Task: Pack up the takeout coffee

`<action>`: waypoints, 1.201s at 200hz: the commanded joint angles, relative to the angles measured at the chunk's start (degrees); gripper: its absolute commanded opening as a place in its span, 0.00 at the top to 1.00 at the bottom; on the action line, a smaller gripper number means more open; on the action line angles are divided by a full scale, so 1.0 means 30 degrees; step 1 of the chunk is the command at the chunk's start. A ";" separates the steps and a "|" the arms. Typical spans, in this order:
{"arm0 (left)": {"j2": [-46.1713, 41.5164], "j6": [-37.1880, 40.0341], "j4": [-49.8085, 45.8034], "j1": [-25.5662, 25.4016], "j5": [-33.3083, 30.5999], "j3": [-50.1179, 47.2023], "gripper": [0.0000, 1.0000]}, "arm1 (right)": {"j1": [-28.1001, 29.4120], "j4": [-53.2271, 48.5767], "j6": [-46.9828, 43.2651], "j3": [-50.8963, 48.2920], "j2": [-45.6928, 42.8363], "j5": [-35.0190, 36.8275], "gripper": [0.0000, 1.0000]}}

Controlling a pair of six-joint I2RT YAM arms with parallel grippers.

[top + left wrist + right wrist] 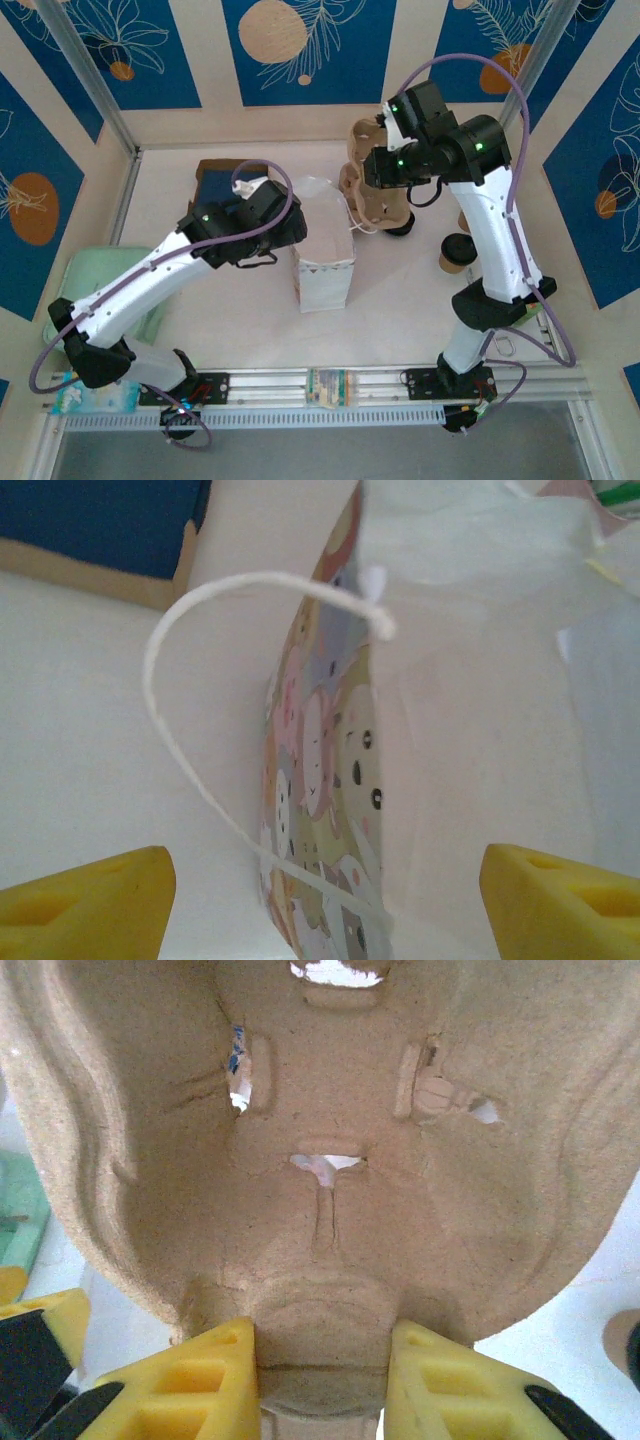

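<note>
Pale tabletop point(400, 330), blue leaf-print wall panels behind. Green tray point(85, 275) at left edge of overhead frame. White paper bag point(325, 262) upright at centre; cartoon-printed side and string handle point(150, 680) visible in left wrist view. Left gripper point(320, 905) at bag's top edge, fingers spread wide, gripping nothing. Moulded pulp cup carrier point(372, 190) at upper centre-right, right gripper point(322, 1380) fingers pinching its edge. Takeout coffee point(458, 252) standing on table right of centre, just beside right arm, well apart from bag.

Upright tan takeout coffee point(457, 252), black-lidded
</note>
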 commanded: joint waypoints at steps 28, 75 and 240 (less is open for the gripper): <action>-0.0426 0.5186 0.0719 0.2610 0.2481 0.2463 0.21 | 0.1648 -0.0854 0.0992 0.1774 0.1259 -0.1263 0.71; 0.1716 0.8425 0.1329 0.6600 0.6856 0.3714 0.26 | 0.3050 -0.0591 0.1947 0.3065 0.2883 -0.2039 0.71; 0.3892 0.9752 0.2613 0.8449 0.9717 0.2856 0.58 | 0.4609 -0.0753 0.3413 0.1853 0.5366 0.0666 0.72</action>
